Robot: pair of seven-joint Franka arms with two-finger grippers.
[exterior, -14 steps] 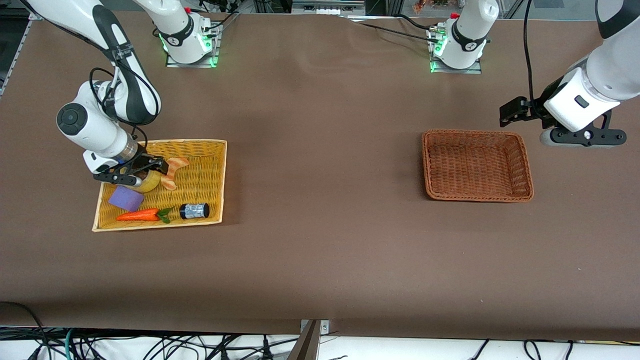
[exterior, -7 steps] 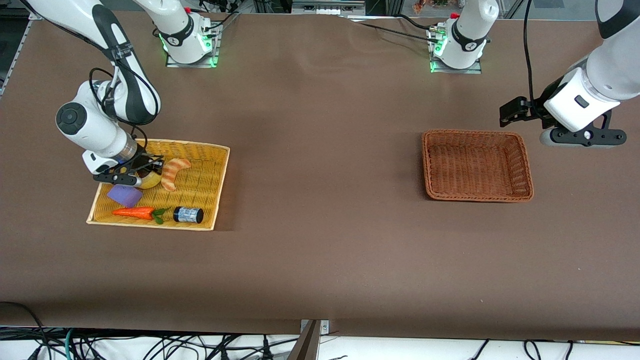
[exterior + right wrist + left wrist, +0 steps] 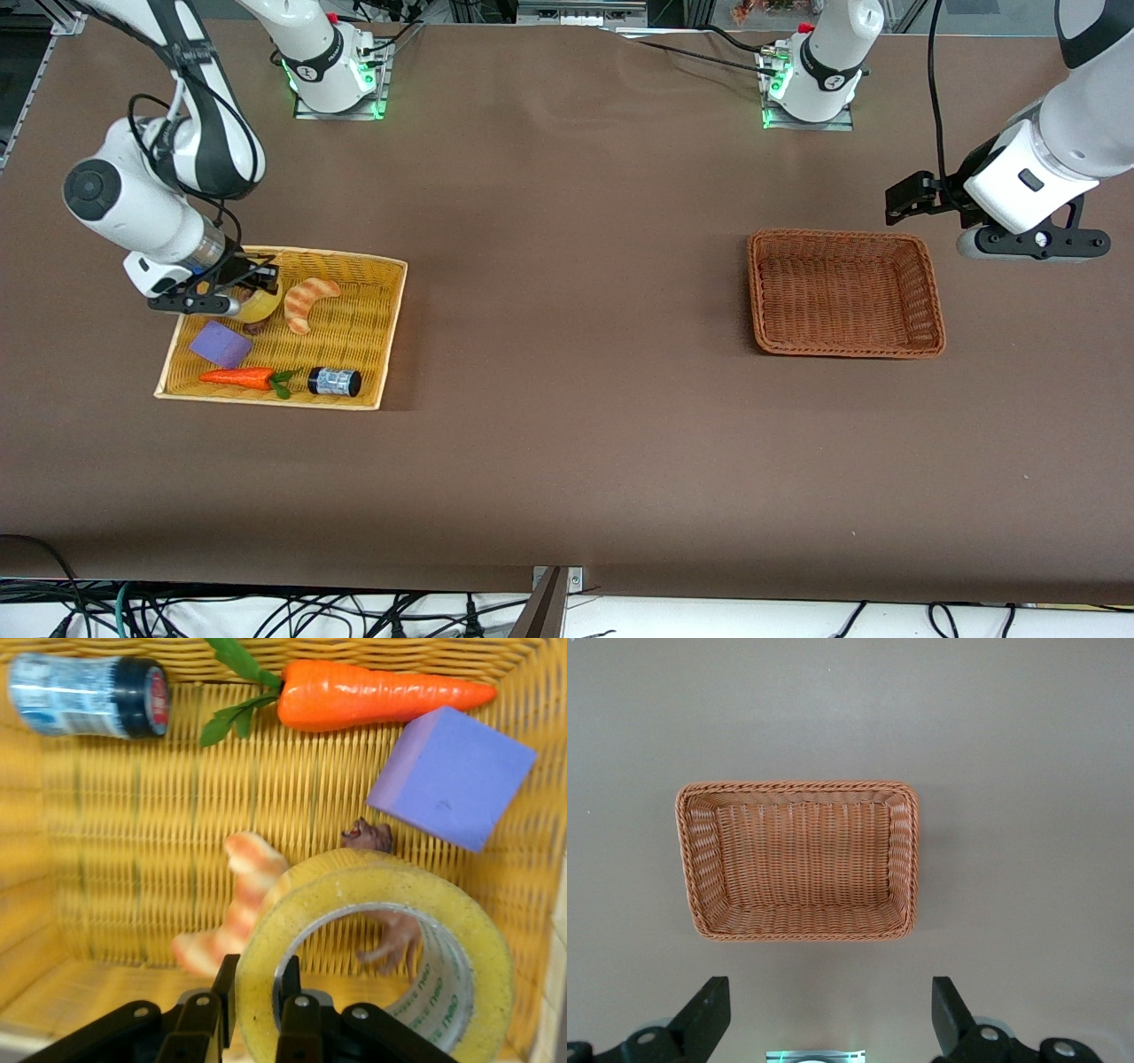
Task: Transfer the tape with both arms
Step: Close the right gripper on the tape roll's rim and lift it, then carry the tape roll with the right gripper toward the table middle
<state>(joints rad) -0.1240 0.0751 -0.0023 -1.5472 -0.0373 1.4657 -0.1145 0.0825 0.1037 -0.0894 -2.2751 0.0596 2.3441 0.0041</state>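
The tape (image 3: 381, 930), a thick yellowish roll with a grey-white core, hangs in my right gripper (image 3: 257, 997), lifted a little above the yellow wicker tray (image 3: 354, 319). The gripper's fingers are shut on the roll's wall, one outside and one inside the core. In the front view the tape (image 3: 259, 306) shows under the right gripper (image 3: 239, 285) over the tray's end toward the robot bases. My left gripper (image 3: 828, 1014) is open and empty, held in the air beside the brown wicker basket (image 3: 846, 292) at the left arm's end of the table, where that arm waits.
In the yellow tray lie a croissant (image 3: 308, 301), a purple block (image 3: 220, 344), a toy carrot (image 3: 239, 377), a small black-capped bottle (image 3: 334, 382) and a small brown figure (image 3: 390, 935) under the tape. The brown basket (image 3: 797, 859) is empty.
My right gripper has risen with the tape and moved toward the table's end. The yellow tray turned and shifted a little before the tape came up. The left arm has not moved.
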